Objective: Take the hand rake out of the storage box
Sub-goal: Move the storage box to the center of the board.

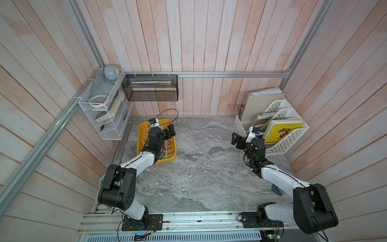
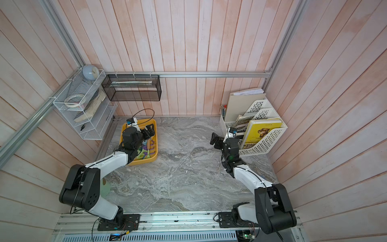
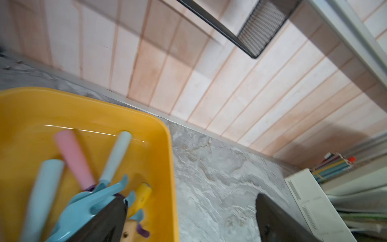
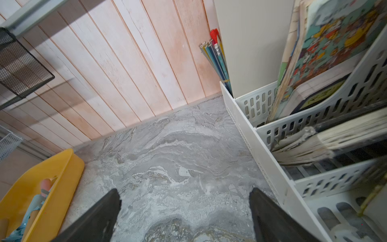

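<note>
Two arms reach from the near edge of the bench [image 1: 199, 167]. Left pincer [image 1: 170, 132] hangs wide open and empty over the yellow storage box [image 1: 167, 160] in the far left corner, where the blue pronged hand rake [image 3: 92, 201] lies among other tools [image 3: 73, 155]. Right pincer [image 1: 236, 140], wide open and empty, hovers beside the white file rack [image 1: 293, 138].

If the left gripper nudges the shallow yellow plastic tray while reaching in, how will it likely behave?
Probably slides rather than tips: the shallow yellow plastic tray sits low and flat on the smooth grey marbled tabletop. Likely light too, holding only a few small pastel-handled tools, so a nudge may shift it.
</note>
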Robot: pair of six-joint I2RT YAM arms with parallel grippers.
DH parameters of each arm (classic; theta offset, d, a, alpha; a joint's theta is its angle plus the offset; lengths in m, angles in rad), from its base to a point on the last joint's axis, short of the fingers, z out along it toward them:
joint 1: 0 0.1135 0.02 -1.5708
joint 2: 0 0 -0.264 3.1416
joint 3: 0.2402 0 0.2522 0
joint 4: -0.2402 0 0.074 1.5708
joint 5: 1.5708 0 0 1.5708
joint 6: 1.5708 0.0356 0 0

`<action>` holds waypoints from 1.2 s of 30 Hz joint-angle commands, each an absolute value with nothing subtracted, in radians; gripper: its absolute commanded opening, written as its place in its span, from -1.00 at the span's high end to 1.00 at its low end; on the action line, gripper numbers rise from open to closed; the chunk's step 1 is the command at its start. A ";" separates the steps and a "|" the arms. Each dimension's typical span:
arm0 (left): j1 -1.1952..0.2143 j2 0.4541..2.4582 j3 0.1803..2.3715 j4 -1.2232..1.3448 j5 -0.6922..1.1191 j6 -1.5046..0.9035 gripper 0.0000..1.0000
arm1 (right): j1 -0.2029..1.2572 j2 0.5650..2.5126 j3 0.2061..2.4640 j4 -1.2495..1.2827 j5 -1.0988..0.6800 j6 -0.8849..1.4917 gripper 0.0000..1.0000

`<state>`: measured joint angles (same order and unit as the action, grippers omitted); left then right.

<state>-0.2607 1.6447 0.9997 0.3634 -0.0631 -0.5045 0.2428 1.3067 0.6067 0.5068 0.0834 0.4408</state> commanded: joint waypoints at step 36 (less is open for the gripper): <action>-0.465 2.155 1.534 0.022 0.041 -0.681 0.15 | 0.257 1.477 0.693 0.416 -0.163 0.425 -0.96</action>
<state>-0.4221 2.1204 1.4784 -0.0399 -0.0513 -0.6056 0.2455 1.4639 0.6666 0.4316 -0.1154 0.4183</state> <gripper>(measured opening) 0.425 0.981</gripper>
